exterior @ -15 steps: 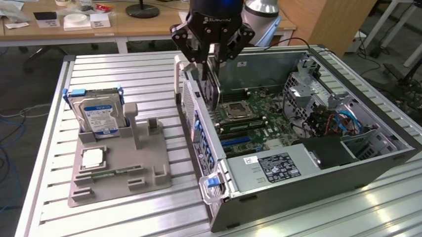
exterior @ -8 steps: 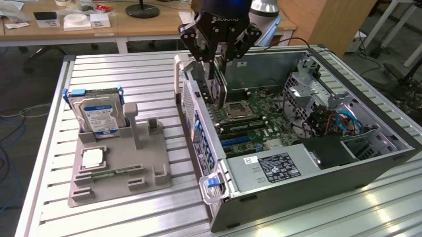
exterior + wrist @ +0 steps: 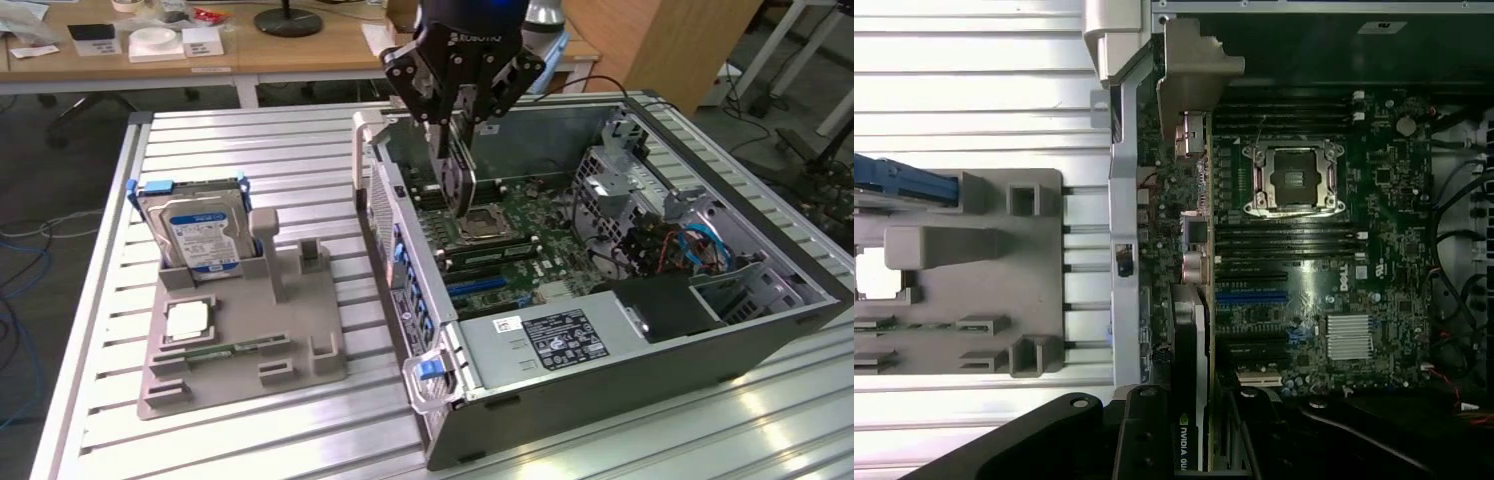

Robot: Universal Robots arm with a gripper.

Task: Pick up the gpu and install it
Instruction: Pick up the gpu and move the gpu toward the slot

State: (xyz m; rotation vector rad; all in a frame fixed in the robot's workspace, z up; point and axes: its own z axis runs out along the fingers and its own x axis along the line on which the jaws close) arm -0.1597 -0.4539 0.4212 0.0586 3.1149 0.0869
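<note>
My claw (image 3: 459,118) is clenched on the gpu (image 3: 461,180), gripping its top edge. The card hangs upright over the open computer case (image 3: 747,300), close to the case's slotted end wall.

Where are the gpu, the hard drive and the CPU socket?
gpu (image 3: 459,175), exterior view, dark face of the upright card.
hard drive (image 3: 200,238), exterior view, blue-white label.
CPU socket (image 3: 1294,180), wrist view, centre of the socket.
</note>
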